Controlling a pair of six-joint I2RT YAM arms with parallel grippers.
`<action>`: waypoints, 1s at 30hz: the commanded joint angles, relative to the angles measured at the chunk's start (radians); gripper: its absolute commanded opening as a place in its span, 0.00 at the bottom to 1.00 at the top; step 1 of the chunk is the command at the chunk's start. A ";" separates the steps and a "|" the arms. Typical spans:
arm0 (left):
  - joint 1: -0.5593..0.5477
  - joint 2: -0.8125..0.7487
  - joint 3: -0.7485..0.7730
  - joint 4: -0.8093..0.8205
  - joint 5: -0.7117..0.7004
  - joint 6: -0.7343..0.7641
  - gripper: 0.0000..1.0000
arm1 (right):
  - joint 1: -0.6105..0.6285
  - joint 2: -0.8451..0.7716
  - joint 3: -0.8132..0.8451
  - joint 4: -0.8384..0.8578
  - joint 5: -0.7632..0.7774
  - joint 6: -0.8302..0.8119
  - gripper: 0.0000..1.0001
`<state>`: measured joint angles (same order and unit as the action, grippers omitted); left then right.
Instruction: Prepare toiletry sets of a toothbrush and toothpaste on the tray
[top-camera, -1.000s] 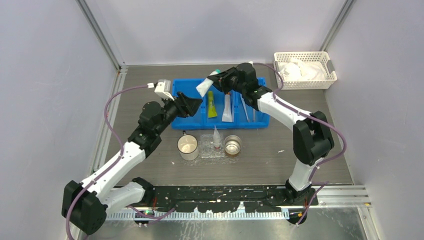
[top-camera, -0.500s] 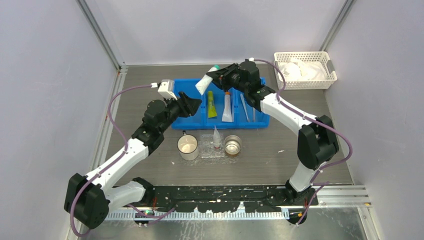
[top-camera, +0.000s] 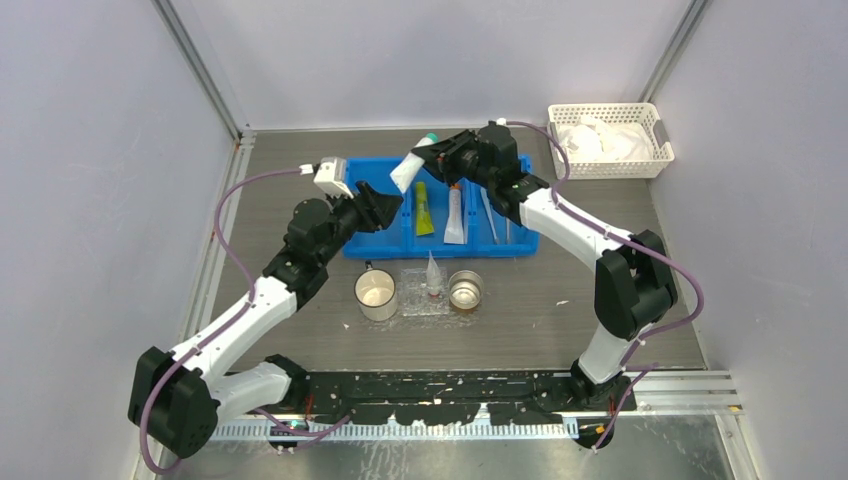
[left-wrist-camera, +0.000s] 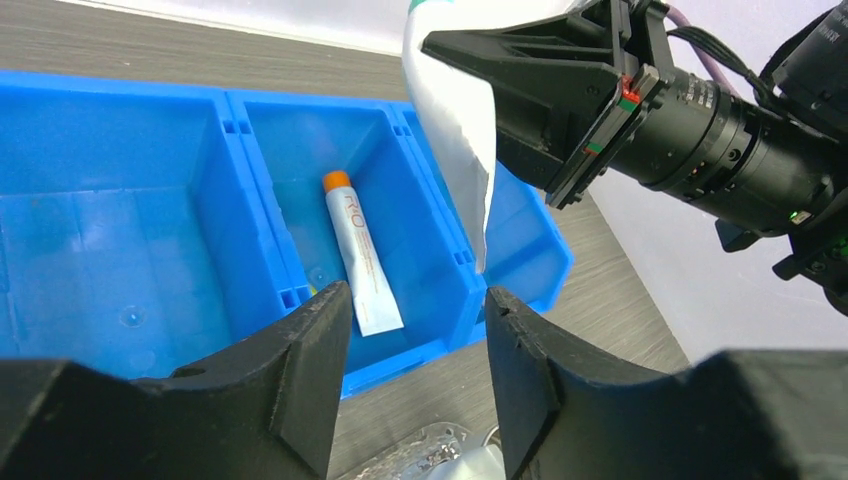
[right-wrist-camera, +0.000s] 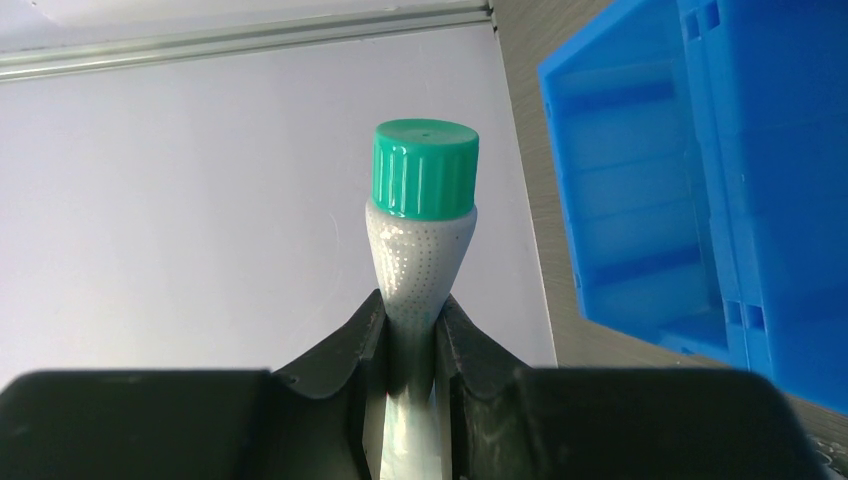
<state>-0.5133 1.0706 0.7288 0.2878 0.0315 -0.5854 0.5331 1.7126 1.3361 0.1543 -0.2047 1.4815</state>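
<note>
My right gripper (top-camera: 440, 160) is shut on a white toothpaste tube with a green cap (top-camera: 411, 167) and holds it in the air above the blue bin (top-camera: 378, 245). In the right wrist view the cap (right-wrist-camera: 425, 168) sticks out past the closed gripper (right-wrist-camera: 410, 320). My left gripper (top-camera: 388, 208) is open and empty just left of and below the tube (left-wrist-camera: 458, 110), its fingers (left-wrist-camera: 320, 370) apart. The small clear tray (top-camera: 414, 304) lies in front of the bin, with one tapered clear packet (top-camera: 432, 272) standing in it.
The bin holds a green tube (top-camera: 424, 212), a white tube with an orange cap (top-camera: 455, 216) and slim toothbrushes (top-camera: 496, 215). A white mug (top-camera: 376, 294) and a metal cup (top-camera: 466, 291) flank the tray. A white lattice basket (top-camera: 610, 140) stands at the back right.
My right gripper has lifted the tube slightly up and back. My left gripper has sunk slightly and closed a little, still open.
</note>
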 joint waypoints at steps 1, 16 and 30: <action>-0.004 0.002 0.046 0.079 -0.016 0.014 0.51 | 0.015 -0.030 0.004 0.076 -0.018 0.008 0.23; -0.004 0.038 0.083 0.099 -0.009 0.007 0.37 | 0.028 -0.021 -0.003 0.083 -0.024 0.008 0.23; -0.004 0.059 0.089 0.100 -0.018 0.004 0.22 | 0.030 -0.019 -0.013 0.100 -0.033 0.014 0.23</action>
<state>-0.5179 1.1248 0.7811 0.3286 0.0303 -0.5934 0.5552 1.7126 1.3190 0.1677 -0.2111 1.4811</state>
